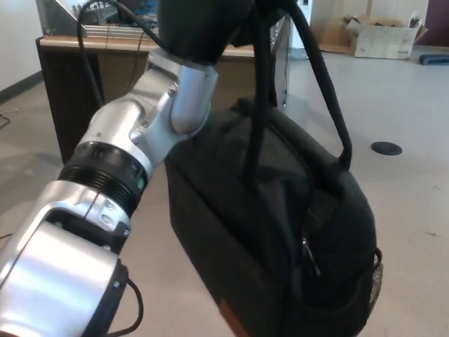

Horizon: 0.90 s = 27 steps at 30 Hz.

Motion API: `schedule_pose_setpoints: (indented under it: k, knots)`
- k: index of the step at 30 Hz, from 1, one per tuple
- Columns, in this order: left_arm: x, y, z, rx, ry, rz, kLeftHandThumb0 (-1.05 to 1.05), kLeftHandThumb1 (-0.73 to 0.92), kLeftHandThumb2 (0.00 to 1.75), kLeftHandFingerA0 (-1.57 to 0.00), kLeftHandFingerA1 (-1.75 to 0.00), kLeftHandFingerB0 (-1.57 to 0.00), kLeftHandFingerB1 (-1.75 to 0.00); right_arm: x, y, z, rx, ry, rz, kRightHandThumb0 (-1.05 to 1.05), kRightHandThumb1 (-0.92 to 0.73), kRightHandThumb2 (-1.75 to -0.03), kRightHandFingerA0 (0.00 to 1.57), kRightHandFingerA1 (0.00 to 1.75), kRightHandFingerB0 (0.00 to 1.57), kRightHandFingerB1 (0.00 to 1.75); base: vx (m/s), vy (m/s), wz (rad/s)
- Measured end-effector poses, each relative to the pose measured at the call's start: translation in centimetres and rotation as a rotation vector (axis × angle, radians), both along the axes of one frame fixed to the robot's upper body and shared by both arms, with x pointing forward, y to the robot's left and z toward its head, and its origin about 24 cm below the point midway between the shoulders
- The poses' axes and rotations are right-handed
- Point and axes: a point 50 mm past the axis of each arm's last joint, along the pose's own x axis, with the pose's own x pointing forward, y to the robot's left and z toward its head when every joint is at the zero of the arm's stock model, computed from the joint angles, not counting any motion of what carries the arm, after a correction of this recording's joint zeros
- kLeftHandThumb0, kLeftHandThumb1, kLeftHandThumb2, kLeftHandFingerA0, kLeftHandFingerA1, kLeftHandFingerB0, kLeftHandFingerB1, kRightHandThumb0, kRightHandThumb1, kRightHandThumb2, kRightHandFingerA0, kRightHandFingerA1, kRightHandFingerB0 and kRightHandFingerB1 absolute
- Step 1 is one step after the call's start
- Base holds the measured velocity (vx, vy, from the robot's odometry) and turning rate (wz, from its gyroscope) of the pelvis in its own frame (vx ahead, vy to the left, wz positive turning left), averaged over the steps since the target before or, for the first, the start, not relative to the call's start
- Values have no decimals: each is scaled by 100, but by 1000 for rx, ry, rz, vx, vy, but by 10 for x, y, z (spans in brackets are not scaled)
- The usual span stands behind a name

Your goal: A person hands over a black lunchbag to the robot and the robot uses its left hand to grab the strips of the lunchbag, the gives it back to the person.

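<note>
since the straps point(319, 77) are gripped in the left hand point(203, 28) at the top edge, with the black lunchbag point(280, 239) hung below it off the floor, the grab is judged done. next, the bag must be held out to a person; none is seen. a table point(70, 84) stands far left, a box point(382, 38) far right.

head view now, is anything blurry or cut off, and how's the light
Head view: mostly sharp, only slight softness on the straps; the left robot hand is cropped by the top edge, so its grip is hidden; the black lunchbag runs off the bottom; even indoor light, soft highlights on the silver forearm, little detail in the dark fabric.
</note>
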Motion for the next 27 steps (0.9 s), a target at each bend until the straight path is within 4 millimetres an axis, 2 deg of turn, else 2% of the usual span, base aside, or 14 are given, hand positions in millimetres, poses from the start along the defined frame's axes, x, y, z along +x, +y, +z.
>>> schedule_pose_setpoints:
  k: [4,5,8,23,24,25,26,27]
  knots:
    - [2,-4,-6,21,-4,19,-32,53,55,-82,-171,-69,-163,3,2,3,2,-5,11,-61,-74,-62,40,41,54,43,0,0,0]
    - [2,-5,-6,23,-4,18,-24,57,56,-78,-175,-62,-169,4,2,3,2,-6,13,-61,-75,-62,41,41,54,43,0,0,0]
    - [1,-14,-11,40,-5,1,-24,56,55,-80,-175,-66,-164,5,4,3,-4,-5,27,-61,-75,-62,40,40,53,42,0,0,0]
    - [0,-22,-17,65,-2,-6,-27,57,55,-74,-175,-58,-172,4,7,2,-20,7,50,-61,-73,-62,39,40,54,43,0,0,0]
    - [0,-22,-17,65,-3,-8,-29,57,55,-75,-173,-64,-161,4,7,2,-20,8,50,-60,-72,-62,39,40,54,43,0,0,0]
    - [-1,-23,-17,66,-4,-12,-29,57,55,-75,-173,-64,-161,4,7,1,-21,10,50,-60,-72,-62,39,40,54,43,0,0,0]
    - [-1,-24,-18,66,-4,-13,-47,46,80,-77,-121,-70,-103,4,7,1,-21,10,50,-59,-72,-62,39,39,53,43,0,0,0]
    - [-1,-25,-19,64,-2,-20,-49,55,57,-61,-91,-56,-64,2,6,0,-21,14,50,-60,-72,-62,39,40,54,43,0,0,0]
